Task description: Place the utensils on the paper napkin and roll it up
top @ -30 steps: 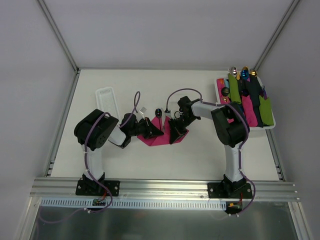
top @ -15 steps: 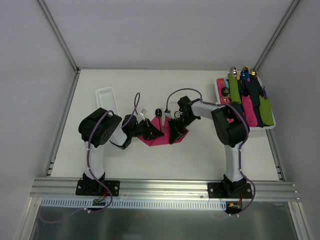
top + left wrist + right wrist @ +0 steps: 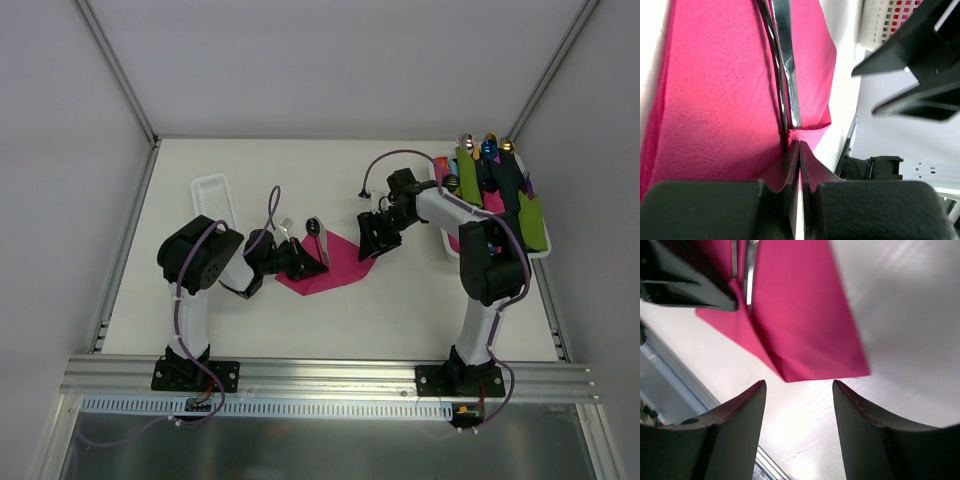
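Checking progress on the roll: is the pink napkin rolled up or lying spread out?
Spread, not rolled: the napkin lies flat with the utensils on it, one edge pinched by the left gripper.

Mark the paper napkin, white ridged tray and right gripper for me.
paper napkin (image 3: 338,266): top view, bare middle of the sheet.
white ridged tray (image 3: 214,202): top view, its bare floor.
right gripper (image 3: 799,384): right wrist view, midway between fingertips.

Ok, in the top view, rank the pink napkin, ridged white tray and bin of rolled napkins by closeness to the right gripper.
1. pink napkin, just left of the right gripper.
2. bin of rolled napkins, to its right.
3. ridged white tray, far left.
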`<state>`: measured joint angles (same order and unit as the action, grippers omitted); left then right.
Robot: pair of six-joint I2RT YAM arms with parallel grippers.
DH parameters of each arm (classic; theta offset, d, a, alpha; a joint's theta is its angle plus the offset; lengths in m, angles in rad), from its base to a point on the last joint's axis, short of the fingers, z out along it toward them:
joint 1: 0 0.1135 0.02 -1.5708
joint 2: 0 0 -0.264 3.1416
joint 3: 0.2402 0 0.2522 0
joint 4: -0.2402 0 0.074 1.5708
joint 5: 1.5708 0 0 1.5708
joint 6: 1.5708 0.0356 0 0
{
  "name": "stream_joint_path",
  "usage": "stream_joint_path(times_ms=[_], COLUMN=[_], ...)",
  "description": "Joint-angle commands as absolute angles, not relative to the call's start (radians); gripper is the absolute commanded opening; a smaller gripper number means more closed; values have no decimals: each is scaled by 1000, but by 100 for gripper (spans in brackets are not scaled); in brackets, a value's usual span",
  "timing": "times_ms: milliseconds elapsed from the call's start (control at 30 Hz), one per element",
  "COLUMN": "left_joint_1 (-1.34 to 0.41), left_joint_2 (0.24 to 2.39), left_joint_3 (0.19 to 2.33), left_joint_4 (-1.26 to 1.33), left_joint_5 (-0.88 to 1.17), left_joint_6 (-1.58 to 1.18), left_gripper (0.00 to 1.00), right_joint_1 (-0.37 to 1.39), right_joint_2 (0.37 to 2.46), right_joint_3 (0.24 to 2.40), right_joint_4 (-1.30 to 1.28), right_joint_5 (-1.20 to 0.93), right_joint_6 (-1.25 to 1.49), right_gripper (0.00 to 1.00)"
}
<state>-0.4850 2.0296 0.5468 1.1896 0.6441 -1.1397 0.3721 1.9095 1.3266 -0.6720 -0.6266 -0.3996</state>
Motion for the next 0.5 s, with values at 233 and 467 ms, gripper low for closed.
stream_joint_path(times_ms=[233, 467], left_joint_1=[-494, -494], left_joint_2=[2057, 2056], left_joint_3=[555, 552], left_joint_4=[1152, 1146], left_joint_5=[600, 598], left_joint_6=[-1101, -1098], left_gripper=[0, 0], right_joint_1=[321, 321], right_joint_2=[1988, 2092], right_joint_3=[1397, 1394], right_joint_4=[-699, -703], right_joint_5=[-451, -575], right_joint_6=[-292, -242], right_gripper=[64, 63])
